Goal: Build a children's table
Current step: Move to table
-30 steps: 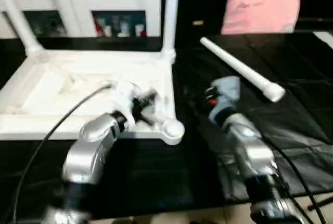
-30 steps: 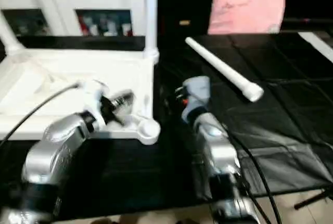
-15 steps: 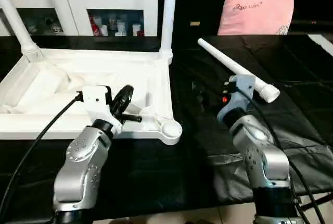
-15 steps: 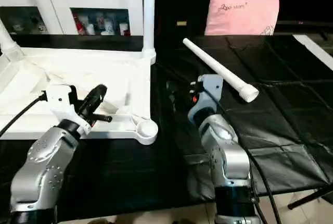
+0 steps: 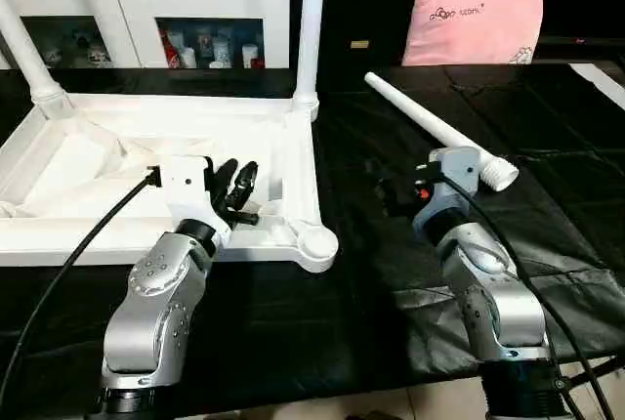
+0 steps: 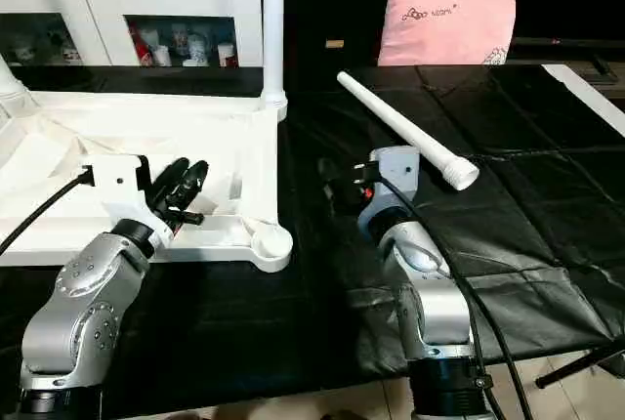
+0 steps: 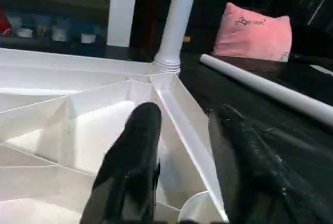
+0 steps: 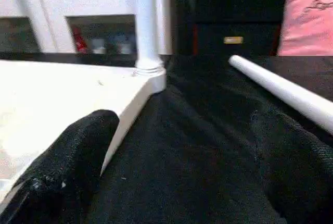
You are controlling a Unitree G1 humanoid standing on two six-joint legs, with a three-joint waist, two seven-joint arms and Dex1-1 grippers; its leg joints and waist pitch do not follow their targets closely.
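The white tabletop (image 5: 98, 240) lies upside down on the left, ribs facing up. One leg (image 5: 311, 20) stands in its far right socket and another leg (image 5: 24, 49) in the far left one. The near right socket (image 5: 317, 242) is empty. A loose leg (image 5: 430, 125) lies on the black cloth to the right. My left gripper (image 5: 237, 180) hovers open over the tabletop's near right corner, nothing between its fingers (image 7: 140, 140). My right gripper (image 8: 187, 125) is open and empty, low over the cloth between the tabletop's right edge and the loose leg (image 8: 281, 91).
A white glass-doored cabinet (image 5: 146, 0) stands behind the tabletop. A pink pillow (image 5: 474, 24) rests at the back right. Black wrinkled cloth (image 5: 547, 147) covers the work surface. Cables (image 5: 68, 264) run along both forearms.
The head view has shifted and steadied. My left wrist has turned so both fingers show side by side over the near right corner. The right gripper has stayed beside the loose leg.
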